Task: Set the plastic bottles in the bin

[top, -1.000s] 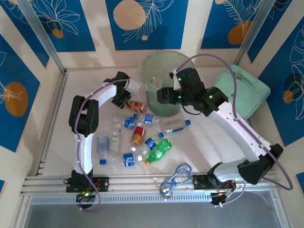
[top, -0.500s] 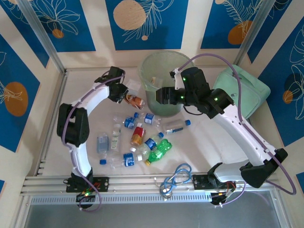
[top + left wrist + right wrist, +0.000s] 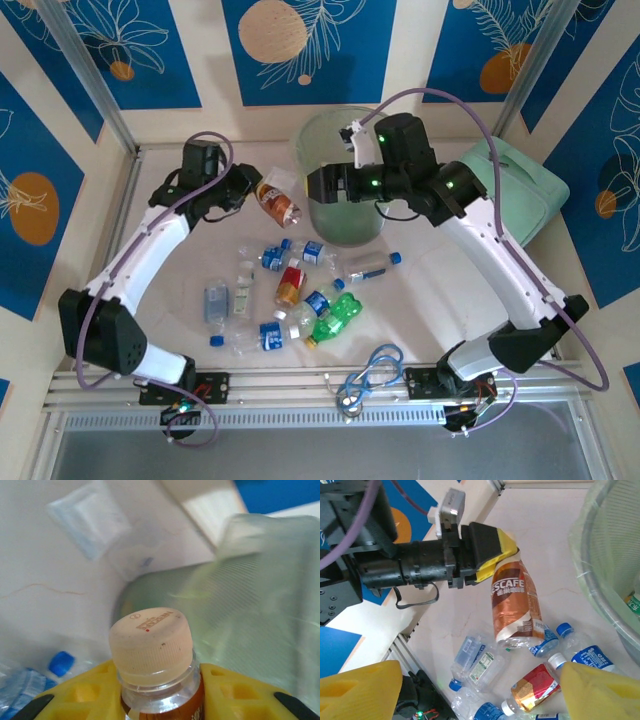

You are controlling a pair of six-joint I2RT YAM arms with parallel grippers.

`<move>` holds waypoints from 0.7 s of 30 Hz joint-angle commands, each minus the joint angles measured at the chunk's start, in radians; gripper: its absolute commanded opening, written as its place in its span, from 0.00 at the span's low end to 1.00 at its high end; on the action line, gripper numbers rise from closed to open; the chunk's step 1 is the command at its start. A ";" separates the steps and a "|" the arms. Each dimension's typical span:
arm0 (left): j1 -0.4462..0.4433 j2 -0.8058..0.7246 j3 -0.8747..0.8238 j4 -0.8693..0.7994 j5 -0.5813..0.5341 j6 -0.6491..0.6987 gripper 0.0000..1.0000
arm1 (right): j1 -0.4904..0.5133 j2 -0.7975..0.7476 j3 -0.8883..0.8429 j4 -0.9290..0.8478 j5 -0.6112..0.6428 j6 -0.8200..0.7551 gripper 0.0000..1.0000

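My left gripper (image 3: 155, 690) is shut on the neck of a brown-labelled plastic bottle (image 3: 151, 647), its yellow fingers (image 3: 85, 695) on either side below the cream cap. In the top view that bottle (image 3: 277, 203) hangs in the air just left of the pale green bin (image 3: 345, 112). From the right wrist the same bottle (image 3: 515, 605) dangles from the left gripper (image 3: 495, 555). My right gripper (image 3: 320, 185) hovers by the bin's left rim, open, with nothing between its fingertips (image 3: 360, 690). Several more plastic bottles (image 3: 290, 285) lie on the table below, one of them green (image 3: 335, 318).
A mint-green soft case (image 3: 510, 190) lies right of the bin. A coiled blue cable (image 3: 372, 372) sits near the front rail. A flat clear plastic bag (image 3: 90, 525) lies on the table to the left of the bin. Walls close in the back and sides.
The left arm has swung up and to the left, lifting the brown-labelled bottle off the table. The right gripper has shifted left along the bin's rim and spread wider.
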 commanded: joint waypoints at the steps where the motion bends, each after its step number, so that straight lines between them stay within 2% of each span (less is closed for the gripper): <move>1: 0.010 -0.067 -0.043 0.196 0.191 0.043 0.35 | 0.015 0.048 0.062 -0.072 -0.037 -0.028 0.86; 8: 0.010 -0.117 -0.073 0.327 0.336 0.044 0.35 | 0.055 0.126 0.138 -0.111 -0.028 -0.037 0.90; 14: 0.009 -0.126 -0.049 0.287 0.350 0.084 0.35 | 0.092 0.188 0.189 -0.188 0.000 -0.061 0.92; 21: 0.009 -0.130 -0.054 0.319 0.411 0.073 0.34 | 0.134 0.231 0.205 -0.227 0.052 -0.084 0.92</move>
